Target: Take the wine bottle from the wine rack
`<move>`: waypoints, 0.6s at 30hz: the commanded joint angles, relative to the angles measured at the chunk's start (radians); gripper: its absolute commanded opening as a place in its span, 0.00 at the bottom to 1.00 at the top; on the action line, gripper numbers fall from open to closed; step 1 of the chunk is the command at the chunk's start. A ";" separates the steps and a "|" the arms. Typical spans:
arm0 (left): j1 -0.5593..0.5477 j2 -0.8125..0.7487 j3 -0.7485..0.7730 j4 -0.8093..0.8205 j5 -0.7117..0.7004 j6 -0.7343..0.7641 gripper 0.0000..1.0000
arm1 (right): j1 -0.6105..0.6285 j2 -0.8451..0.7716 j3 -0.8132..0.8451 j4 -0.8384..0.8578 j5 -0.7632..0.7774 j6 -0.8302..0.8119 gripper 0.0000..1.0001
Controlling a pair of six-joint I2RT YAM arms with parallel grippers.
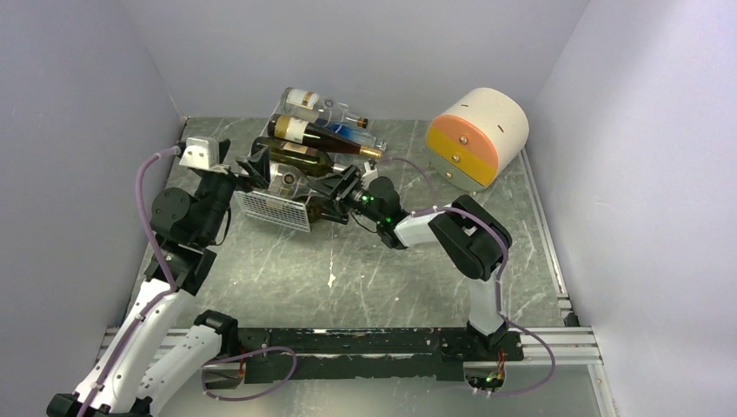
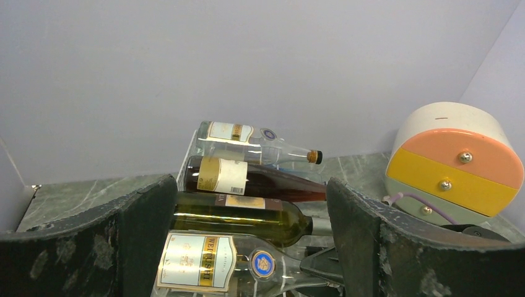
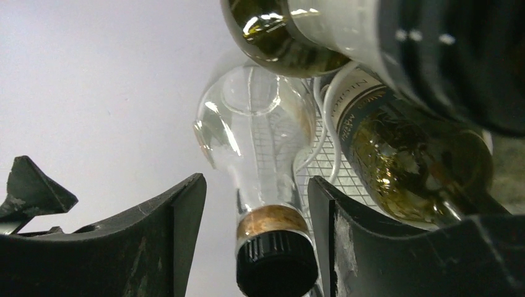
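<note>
The white wire wine rack stands at the table's back left, its fine mesh end facing the front. It holds several bottles lying on their sides. The front clear bottle has a white and gold label and a black cap. My right gripper is open, its fingers on either side of this bottle's neck, the right one close to the cap. My left gripper is open at the rack's left end, its fingers empty and well above the bottles.
A green bottle, a dark reddish bottle and a clear bottle lie behind the front one. A dark bottle lies beside the neck. A cream drum-shaped drawer unit with orange and yellow fronts stands back right.
</note>
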 commanded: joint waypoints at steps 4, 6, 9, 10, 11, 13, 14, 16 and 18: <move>-0.014 -0.001 -0.004 0.049 -0.003 0.016 0.94 | -0.015 0.033 0.053 0.041 -0.013 -0.010 0.63; -0.014 -0.001 -0.005 0.048 -0.004 0.016 0.94 | -0.017 0.033 0.058 0.043 -0.015 -0.008 0.62; -0.016 0.000 -0.005 0.049 -0.004 0.017 0.94 | -0.021 0.061 0.058 0.042 -0.016 -0.012 0.60; -0.016 0.002 -0.005 0.049 -0.003 0.018 0.94 | -0.022 0.061 0.057 0.036 -0.015 -0.014 0.59; -0.015 0.002 -0.005 0.049 -0.003 0.018 0.94 | -0.023 0.062 0.057 0.031 -0.016 -0.016 0.58; -0.015 0.002 -0.005 0.049 -0.001 0.018 0.94 | -0.023 0.067 0.058 0.031 -0.018 -0.017 0.57; -0.016 0.001 -0.005 0.049 -0.001 0.017 0.94 | -0.022 0.071 0.057 0.036 -0.022 -0.014 0.56; -0.018 0.001 -0.005 0.049 -0.002 0.018 0.94 | -0.022 0.077 0.058 0.047 -0.024 -0.009 0.54; -0.018 0.001 -0.005 0.049 -0.002 0.018 0.94 | -0.024 0.079 0.057 0.054 -0.021 -0.007 0.52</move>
